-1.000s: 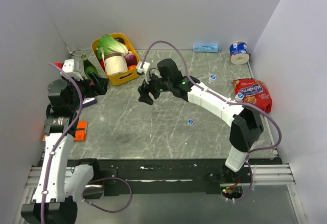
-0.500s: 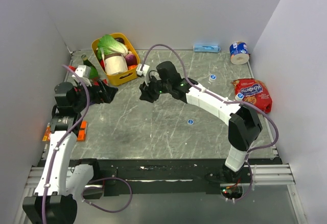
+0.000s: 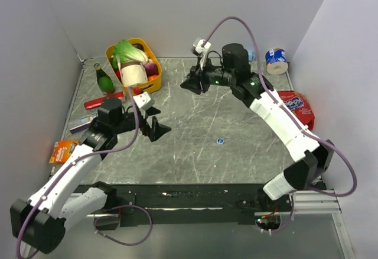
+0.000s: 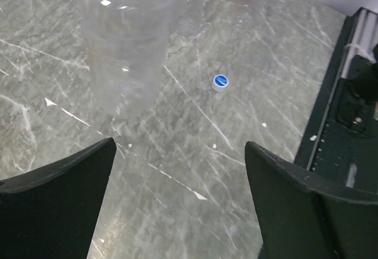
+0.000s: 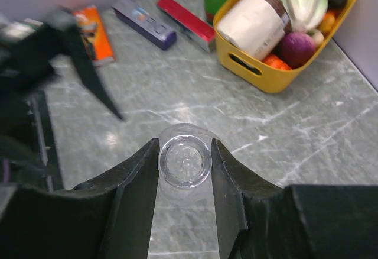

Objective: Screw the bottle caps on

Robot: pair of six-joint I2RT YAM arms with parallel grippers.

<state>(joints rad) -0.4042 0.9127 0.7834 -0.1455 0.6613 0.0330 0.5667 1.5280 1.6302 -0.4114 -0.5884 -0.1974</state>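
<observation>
Grey marbled table [image 3: 195, 152], and out in the open middle sits one blue cap [image 3: 220, 141], with a clear bottle [image 4: 127, 40] held upright in the air by the right gripper. Far left corner: yellow basket [image 3: 144, 88] and green bottle [image 3: 104, 79]. The left edge has a red box [image 3: 103, 100], dark box [image 3: 80, 124] and orange packet [image 3: 64, 150], the right side a paper towel roll [image 3: 276, 60] and red snack bag [image 3: 295, 108].

Clear uncapped bottle [image 5: 185, 163] upright, gripped by right tool [image 5: 185, 148], small blue cap [image 3: 220, 141] lying loose
</observation>
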